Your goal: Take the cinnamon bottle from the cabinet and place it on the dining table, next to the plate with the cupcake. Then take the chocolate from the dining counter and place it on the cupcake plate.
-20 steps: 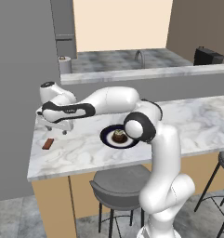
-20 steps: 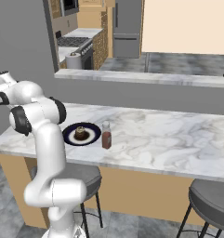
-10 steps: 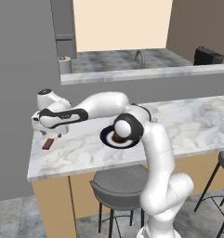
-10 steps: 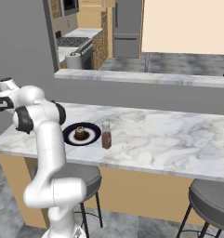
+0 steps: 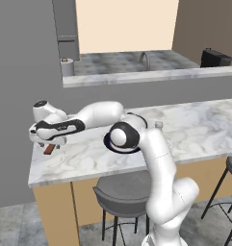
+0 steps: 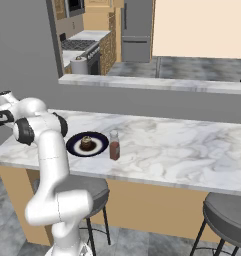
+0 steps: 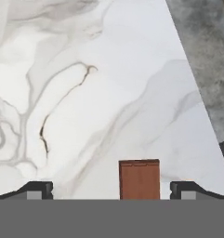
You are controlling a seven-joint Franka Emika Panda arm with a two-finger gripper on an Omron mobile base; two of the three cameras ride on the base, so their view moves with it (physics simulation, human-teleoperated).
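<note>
At the far left end of the long white-and-grey veined marble surface (image 5: 194, 125), the small flat reddish-brown chocolate bar (image 5: 49, 149) lies flat near the edge, and the two-finger pincer (image 5: 48, 143) hangs right over it. In the hand view the bar (image 7: 139, 179) sits between the two dark fingertips (image 7: 38, 189), nearer the one at 3 o'clock, with bare marble on both sides; the jaws stand fully spread and hold nothing. That placing suits a straight drop and pinch across the bar's narrow width, which I judge to be the step in hand.

Toward 3 o'clock from the bar, the small round dark navy plate (image 6: 77, 147) carries the tiny brown cupcake (image 6: 86, 145), and the small clear glass cinnamon bottle with reddish-brown contents (image 6: 114, 148) stands upright just beside the plate's right rim, so the first half of the task looks done.

The bar's near end is cut off at the bottom of the hand view. From the left base camera the arm's elbow covers most of the plate, and the hand hides little of the bar.
</note>
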